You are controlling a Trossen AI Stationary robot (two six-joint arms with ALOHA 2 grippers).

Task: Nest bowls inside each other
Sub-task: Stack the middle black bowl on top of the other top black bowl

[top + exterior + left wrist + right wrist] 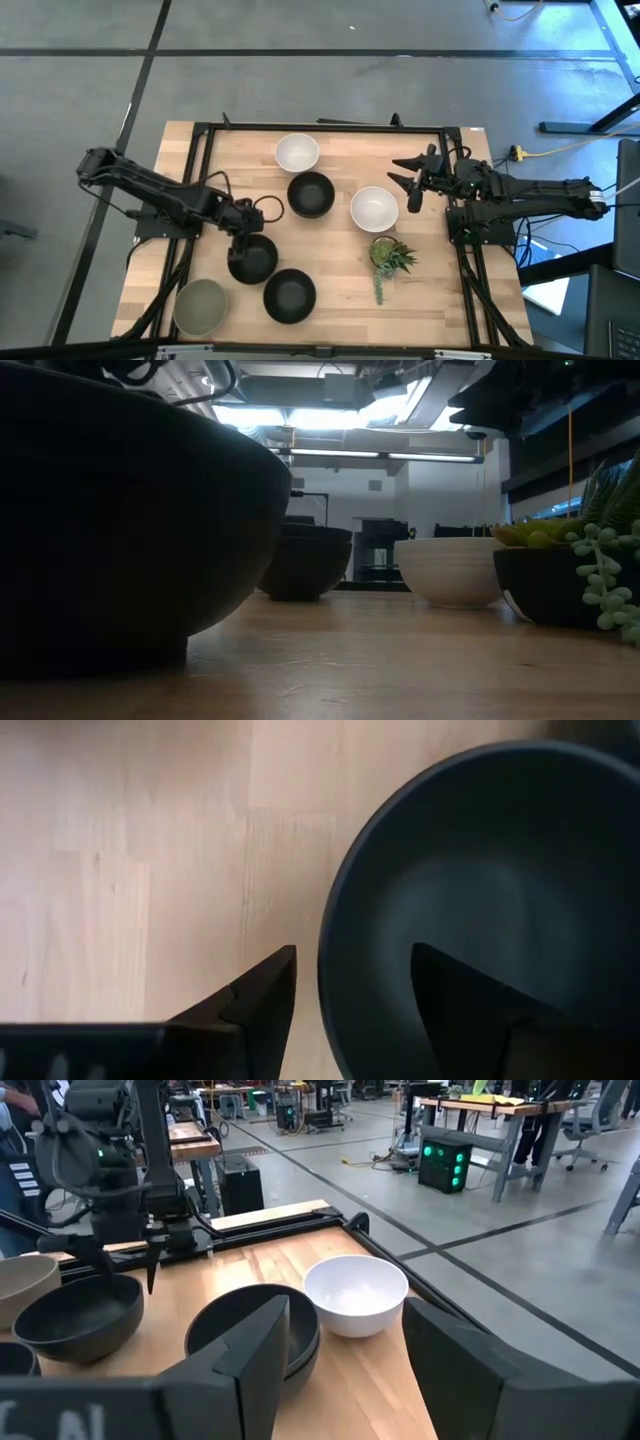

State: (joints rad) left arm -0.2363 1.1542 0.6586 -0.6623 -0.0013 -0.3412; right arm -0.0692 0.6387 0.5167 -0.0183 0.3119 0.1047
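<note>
The wooden table (330,300) is spread with seven bowls, two black ones already nested: a grey-beige bowl (200,306) at the near-left corner, four black bowls (290,295) across the middle, two white bowls (297,153) towards the far edge. The left gripper (245,238) is held open astride the rim of one black bowl (480,900), one finger inside, one outside, presumably for lifting it. The right gripper (408,182), also open, is parked beside the right edge, leaving the centre free for carrying
</note>
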